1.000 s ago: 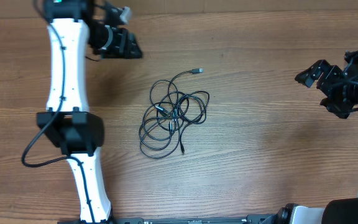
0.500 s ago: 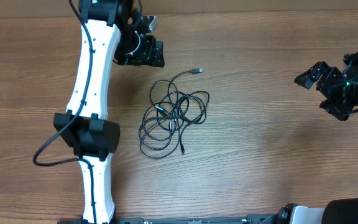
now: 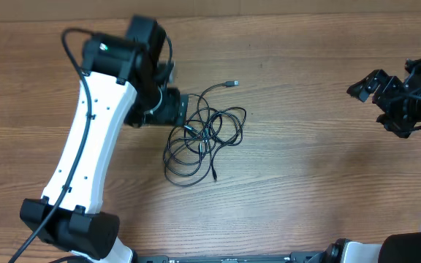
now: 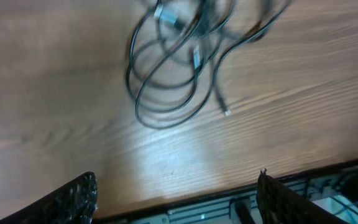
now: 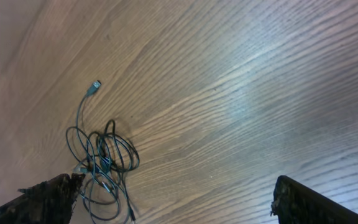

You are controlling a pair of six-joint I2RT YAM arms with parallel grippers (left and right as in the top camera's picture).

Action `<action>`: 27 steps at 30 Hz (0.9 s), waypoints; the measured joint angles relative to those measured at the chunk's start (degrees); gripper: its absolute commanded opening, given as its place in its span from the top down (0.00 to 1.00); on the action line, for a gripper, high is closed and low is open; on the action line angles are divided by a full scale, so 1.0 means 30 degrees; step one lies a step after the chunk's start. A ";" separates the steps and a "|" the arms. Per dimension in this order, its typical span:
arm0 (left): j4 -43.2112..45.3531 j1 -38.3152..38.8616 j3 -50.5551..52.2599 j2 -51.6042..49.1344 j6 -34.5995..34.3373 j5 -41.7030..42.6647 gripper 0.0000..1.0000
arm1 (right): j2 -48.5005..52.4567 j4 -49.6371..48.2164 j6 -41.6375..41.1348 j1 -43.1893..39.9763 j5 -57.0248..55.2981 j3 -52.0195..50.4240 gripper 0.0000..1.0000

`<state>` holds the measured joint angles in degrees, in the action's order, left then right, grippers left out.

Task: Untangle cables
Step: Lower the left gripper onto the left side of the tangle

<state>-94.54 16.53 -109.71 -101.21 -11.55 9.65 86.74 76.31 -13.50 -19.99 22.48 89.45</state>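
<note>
- My left tool (image 3: pixel 175 109) hangs just beside the upper-left edge of the cables (image 3: pixel 203 135). Its fingers are spread wide with nothing between them (in the wrist view only bare wood shows there).
- The cables lie as one loose knot of loops in the middle of the surface (image 3: pixel 305 190). One plug (image 3: pixel 232 83) trails free on the far side, and another end (image 3: pixel 215 175) points to the near side.
- To do this well, I judge I should come down on a single outer loop, away from the dense crossing at the centre, and pinch only one strand.
- My right tool (image 3: pixel 377 106) sits well apart at the right edge, also spread and empty. It could pin the bundle while I draw a strand out.
</note>
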 measured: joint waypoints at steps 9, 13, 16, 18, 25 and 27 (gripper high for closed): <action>0.4255 0.0000 0.7686 -0.0058 -0.2543 -0.0313 0.26 | 0.0000 0.0204 0.0022 0.0000 0.0350 0.0000 0.00; 0.5945 0.0000 0.9879 -0.0058 -0.2943 -0.0306 0.30 | 0.0000 0.0255 0.0022 0.0000 0.0379 0.0000 0.00; 0.6790 0.0080 1.1409 -0.0058 -0.3330 -0.0306 0.31 | 0.0000 0.0233 0.0015 0.0000 0.0379 0.0000 0.00; 0.7475 0.0124 1.2407 -0.0058 -0.3708 -0.0299 0.30 | 0.0000 0.0197 0.0015 0.0000 0.0386 0.0000 0.00; 1.1315 0.0124 1.5642 -0.0058 -0.4612 -0.0306 0.33 | 0.0000 0.0146 0.0015 0.0000 0.0423 0.0000 0.00; 1.1890 0.0124 1.6065 -0.0058 -0.4685 -0.0313 0.35 | 0.0000 0.0138 0.0022 0.0000 0.0423 0.0000 0.00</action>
<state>-58.87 16.91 -61.52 -101.38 -25.61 8.71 86.74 76.73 -13.43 -19.99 23.75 89.45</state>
